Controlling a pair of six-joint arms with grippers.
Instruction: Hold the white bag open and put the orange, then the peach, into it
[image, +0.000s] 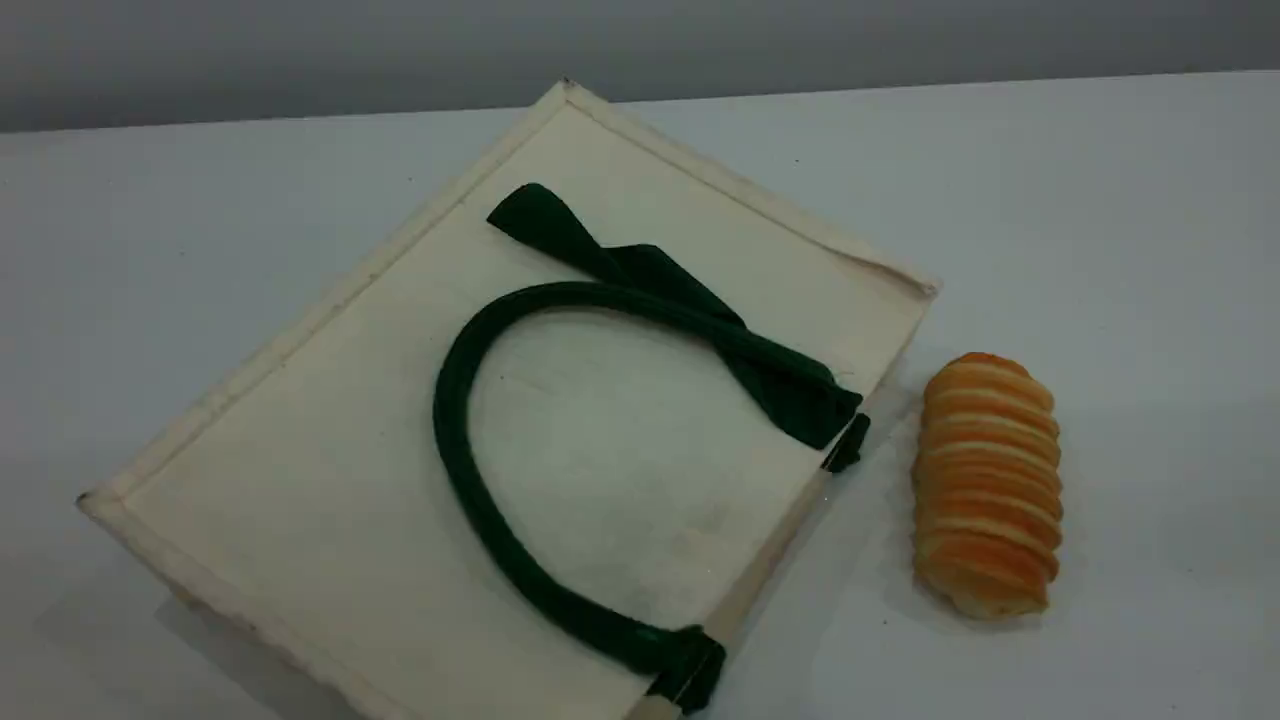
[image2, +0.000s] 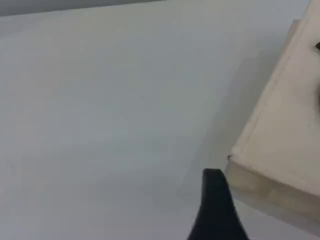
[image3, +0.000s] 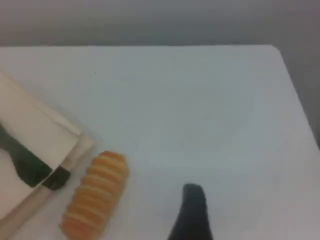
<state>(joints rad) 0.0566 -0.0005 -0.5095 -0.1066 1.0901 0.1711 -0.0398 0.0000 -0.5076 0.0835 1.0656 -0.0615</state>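
The white bag (image: 350, 450) lies flat on the table, its dark green handle (image: 455, 420) looped across its upper face and a green fabric tab (image: 780, 385) folded over it. Its mouth edge faces right. The orange and the peach are out of view. Neither gripper appears in the scene view. My left gripper's fingertip (image2: 215, 200) hovers over bare table just off a corner of the bag (image2: 285, 135). My right gripper's fingertip (image3: 192, 210) hangs above the table, right of the bag (image3: 35, 125). Both grippers are open and hold nothing.
A ridged orange-tan bread loaf (image: 988, 485) lies just right of the bag's mouth edge; the loaf (image3: 95, 197) is also in the right wrist view. The table's right edge (image3: 300, 105) runs past the right gripper.
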